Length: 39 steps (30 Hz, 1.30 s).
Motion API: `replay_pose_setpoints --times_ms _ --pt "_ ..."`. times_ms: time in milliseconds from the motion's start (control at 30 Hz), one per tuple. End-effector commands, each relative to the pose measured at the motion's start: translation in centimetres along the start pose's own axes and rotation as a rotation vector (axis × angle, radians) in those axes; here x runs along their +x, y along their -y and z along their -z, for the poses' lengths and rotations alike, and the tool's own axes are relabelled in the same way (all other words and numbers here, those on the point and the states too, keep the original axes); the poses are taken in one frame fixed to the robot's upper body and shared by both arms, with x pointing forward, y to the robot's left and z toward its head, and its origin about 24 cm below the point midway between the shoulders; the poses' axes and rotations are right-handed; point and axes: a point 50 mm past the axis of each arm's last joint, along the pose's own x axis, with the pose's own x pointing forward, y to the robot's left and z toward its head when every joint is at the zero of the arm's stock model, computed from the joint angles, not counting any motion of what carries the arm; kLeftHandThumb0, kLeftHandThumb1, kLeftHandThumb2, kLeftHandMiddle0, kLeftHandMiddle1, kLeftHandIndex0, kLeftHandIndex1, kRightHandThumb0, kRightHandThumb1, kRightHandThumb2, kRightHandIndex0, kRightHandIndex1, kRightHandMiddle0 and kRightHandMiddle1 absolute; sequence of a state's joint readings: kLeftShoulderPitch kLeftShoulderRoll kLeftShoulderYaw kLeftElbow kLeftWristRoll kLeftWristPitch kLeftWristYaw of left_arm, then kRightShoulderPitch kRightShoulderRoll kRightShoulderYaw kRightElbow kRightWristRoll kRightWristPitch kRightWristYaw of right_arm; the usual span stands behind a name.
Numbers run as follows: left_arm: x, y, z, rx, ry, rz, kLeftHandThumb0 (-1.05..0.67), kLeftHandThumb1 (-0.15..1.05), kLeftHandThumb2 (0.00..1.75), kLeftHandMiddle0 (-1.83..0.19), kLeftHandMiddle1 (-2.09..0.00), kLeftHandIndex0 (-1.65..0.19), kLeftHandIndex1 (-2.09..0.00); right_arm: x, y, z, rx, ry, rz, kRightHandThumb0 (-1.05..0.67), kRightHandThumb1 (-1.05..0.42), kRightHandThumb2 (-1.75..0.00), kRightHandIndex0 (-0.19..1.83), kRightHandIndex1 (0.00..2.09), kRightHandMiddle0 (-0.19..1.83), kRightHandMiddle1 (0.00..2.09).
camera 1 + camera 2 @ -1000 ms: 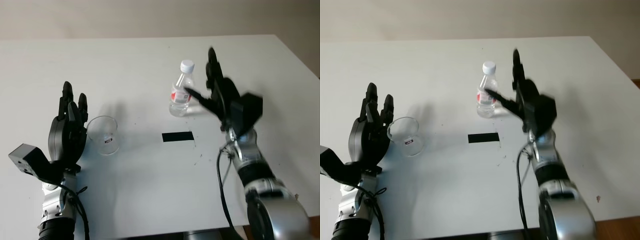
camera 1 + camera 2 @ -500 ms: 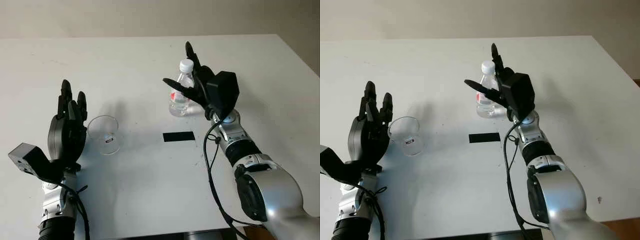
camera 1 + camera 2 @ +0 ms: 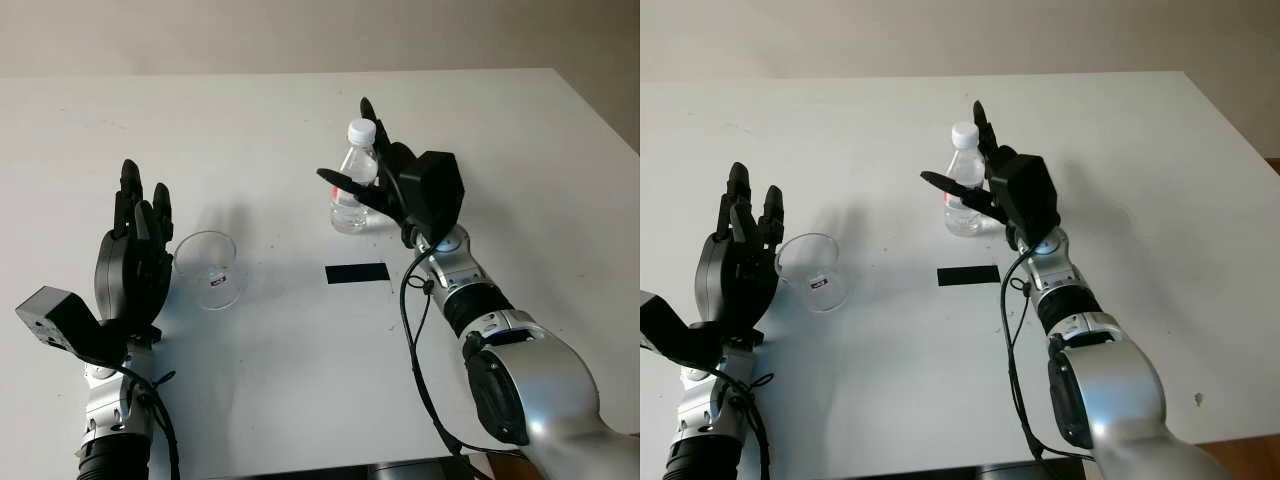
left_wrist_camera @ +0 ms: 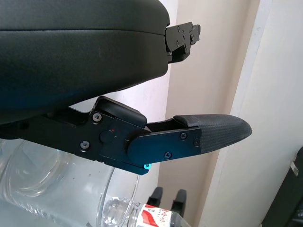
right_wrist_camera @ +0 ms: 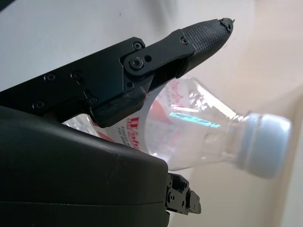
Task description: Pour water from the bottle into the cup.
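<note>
White surface [image 3: 250,120] spans most of the head views, beige wall behind it. Black tape strip [image 3: 357,273] sits on it, just in front of and below the right hand.

Right hand [image 3: 375,180] is at the water bottle [image 3: 355,185]: one finger [image 3: 340,180] crosses the bottle's front, another rises behind it past the white cap [image 3: 361,131], palm shell against its right side. Right wrist view has the bottle lying between palm shell and finger, red label partly covered. Fingers are around it but not visibly clamped; the grip is still open. Bottle stands upright on the surface, cap on, clear, little water visible.

Left hand [image 3: 135,260] is open, palm upright, holding nothing, near the front left of the surface. Clear glass cup [image 3: 208,270] stands upright just beside that hand's palm side, between it and the tape; whether they touch is unclear. Cup looks empty, small label on its wall. Bottle is well apart from the cup, far side of the tape.
</note>
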<state>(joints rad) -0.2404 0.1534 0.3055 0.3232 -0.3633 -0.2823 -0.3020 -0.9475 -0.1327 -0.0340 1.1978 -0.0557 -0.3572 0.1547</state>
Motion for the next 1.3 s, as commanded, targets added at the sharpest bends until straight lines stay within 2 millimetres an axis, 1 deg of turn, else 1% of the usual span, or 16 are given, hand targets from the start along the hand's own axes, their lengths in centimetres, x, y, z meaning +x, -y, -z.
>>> replay_pose_setpoints --times_ms 0,333,400,467,500,533,567,600,633,667,700,800,867,933,1033,1267 --pt "-0.4 -0.1 0.3 -0.002 -0.012 -0.008 -0.83 1.05 0.56 0.07 0.0 0.14 0.0 0.1 -0.4 0.4 0.08 -0.029 -0.011 -0.88 -0.93 -0.05 -0.19 0.0 -0.19 0.0" --pt "-0.5 -0.1 0.3 -0.01 -0.012 -0.007 -0.83 1.05 0.55 0.08 0.0 0.16 0.0 0.1 -1.3 1.0 0.17 -0.067 -0.017 -0.76 -0.92 -0.05 -0.19 0.0 -0.19 0.0" --pt "-0.5 -0.1 0.4 -0.009 -0.008 -0.004 -0.83 1.05 0.55 0.09 0.0 0.17 0.0 0.2 -1.5 0.9 0.181 -0.065 0.0 -0.73 -0.92 -0.05 -0.18 0.01 -0.09 0.05" --pt "-0.5 -0.1 0.3 -0.006 -0.007 -0.004 -0.83 1.05 0.55 0.09 0.0 0.17 0.0 0.3 -1.5 0.8 0.196 -0.074 0.021 -0.67 -0.91 -0.05 0.01 0.13 0.09 0.23" --pt "-0.4 -0.1 0.3 -0.005 -0.007 -0.004 -0.82 1.05 0.57 0.08 0.0 0.17 0.0 0.4 -1.5 0.8 0.201 -0.077 0.028 -0.6 -0.92 -0.05 0.03 0.61 0.0 0.86" --pt "-0.4 0.0 0.3 -0.004 -0.008 -0.005 -0.82 1.05 0.57 0.08 0.0 0.17 0.0 0.4 -1.6 0.7 0.215 -0.068 0.04 -0.57 -0.92 -0.05 -0.05 0.94 -0.09 1.19" --pt "-0.4 0.0 0.3 -0.004 -0.008 -0.005 -0.82 1.05 0.57 0.08 0.0 0.17 0.0 0.4 -1.6 0.6 0.215 -0.057 0.049 -0.48 -0.92 -0.05 0.04 1.36 -0.02 1.6" --pt "-0.4 0.0 0.3 -0.006 -0.008 -0.003 -0.83 1.05 0.56 0.08 0.0 0.17 0.0 0.4 -1.6 0.5 0.205 -0.047 0.054 -0.39 -0.94 -0.06 0.16 1.75 0.1 1.89" --pt "-0.4 0.1 0.3 -0.007 -0.008 -0.002 -0.84 1.05 0.56 0.09 0.0 0.17 0.0 0.4 -1.7 0.5 0.197 -0.041 0.057 -0.36 -0.95 -0.06 0.26 1.92 0.2 1.99" --pt "-0.4 0.1 0.3 -0.008 -0.009 -0.003 -0.84 1.05 0.55 0.09 0.0 0.17 0.0 0.4 -1.7 0.4 0.177 -0.037 0.053 -0.34 -0.95 -0.06 0.31 2.01 0.25 2.04" --pt "-0.4 0.1 0.3 -0.008 -0.01 -0.003 -0.84 1.05 0.55 0.09 0.0 0.17 0.0 0.4 -1.8 0.3 0.159 -0.034 0.051 -0.29 -1.01 -0.07 0.58 2.06 0.4 2.07" --pt "-0.4 0.1 0.3 -0.005 -0.01 -0.003 -0.84 1.05 0.56 0.09 0.0 0.17 0.0 0.5 -1.8 0.1 0.156 -0.031 0.044 -0.26 -1.04 -0.15 1.19 2.09 0.81 2.09" --pt "-0.4 0.1 0.4 -0.009 -0.009 -0.004 -0.83 1.05 0.56 0.08 0.0 0.16 0.0 0.5 -1.8 0.0 0.149 -0.021 0.045 -0.25 -1.05 -0.17 1.44 2.09 1.06 2.09" --pt "-0.4 0.1 0.4 -0.014 -0.011 -0.003 -0.83 1.05 0.56 0.08 0.0 0.16 0.0 0.5 -1.8 0.0 0.142 -0.009 0.044 -0.25 -1.05 -0.17 1.51 2.09 1.18 2.09" --pt "-0.3 0.1 0.4 -0.012 -0.015 -0.003 -0.83 1.05 0.56 0.08 0.0 0.16 0.0 0.5 -1.9 -0.1 0.129 -0.001 0.03 -0.25 -1.05 -0.18 1.47 2.09 1.28 2.09" --pt "-0.3 0.1 0.4 -0.013 -0.012 -0.001 -0.84 1.05 0.55 0.07 0.0 0.15 0.0 0.8 -2.1 -1.2 0.045 0.042 0.014 -0.18 -1.05 -0.25 1.44 2.09 1.34 2.09"
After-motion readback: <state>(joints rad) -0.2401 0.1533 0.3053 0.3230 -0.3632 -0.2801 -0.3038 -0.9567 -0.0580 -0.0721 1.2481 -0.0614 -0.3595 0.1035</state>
